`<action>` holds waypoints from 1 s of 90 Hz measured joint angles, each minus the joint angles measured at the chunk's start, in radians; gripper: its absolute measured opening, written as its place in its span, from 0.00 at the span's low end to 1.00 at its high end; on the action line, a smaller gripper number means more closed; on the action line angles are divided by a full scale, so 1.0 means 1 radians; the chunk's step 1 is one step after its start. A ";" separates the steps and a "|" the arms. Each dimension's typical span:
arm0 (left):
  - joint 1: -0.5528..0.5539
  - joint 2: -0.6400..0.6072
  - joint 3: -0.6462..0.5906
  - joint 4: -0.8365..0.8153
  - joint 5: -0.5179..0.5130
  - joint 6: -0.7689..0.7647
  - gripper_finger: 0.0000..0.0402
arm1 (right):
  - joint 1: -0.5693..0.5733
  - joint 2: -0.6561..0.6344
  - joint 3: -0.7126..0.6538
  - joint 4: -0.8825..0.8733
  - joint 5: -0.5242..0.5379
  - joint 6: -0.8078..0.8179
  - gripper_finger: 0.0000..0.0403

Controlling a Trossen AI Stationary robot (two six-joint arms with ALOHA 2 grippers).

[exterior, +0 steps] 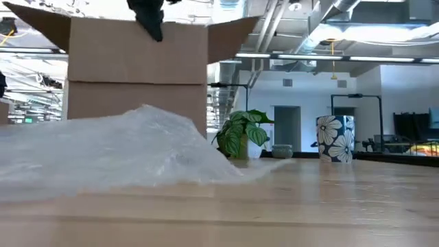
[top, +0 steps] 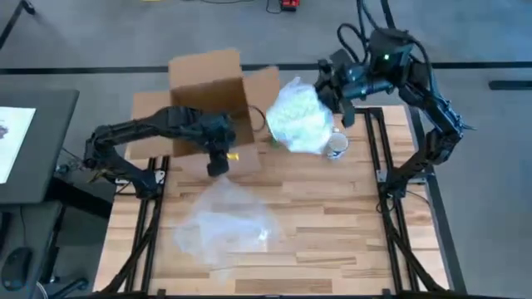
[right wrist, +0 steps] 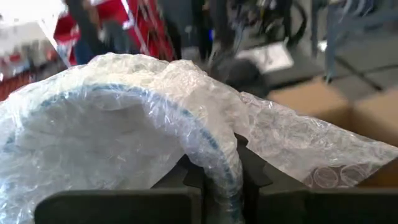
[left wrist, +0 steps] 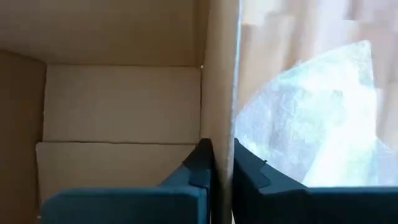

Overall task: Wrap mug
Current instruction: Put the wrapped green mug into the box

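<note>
Table: pale wooden planks [top: 332,216] carrying a crumpled clear plastic sheet [top: 223,218].
Left claw [left wrist: 217,163]: pinching the cardboard box [top: 212,100] wall.
Right claw [right wrist: 222,177]: gripping the bubble-wrapped mug [right wrist: 118,143] rim, far right.
Beside: floral mug [top: 336,146].

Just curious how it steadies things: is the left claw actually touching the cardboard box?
Touching. In the left wrist view, the left gripper has its two fingers clamped on either side of the cardboard box wall.
</note>
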 joint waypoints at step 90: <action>-0.327 0.082 0.165 0.221 0.105 -0.240 0.37 | -0.067 0.465 0.044 0.060 0.168 0.008 0.05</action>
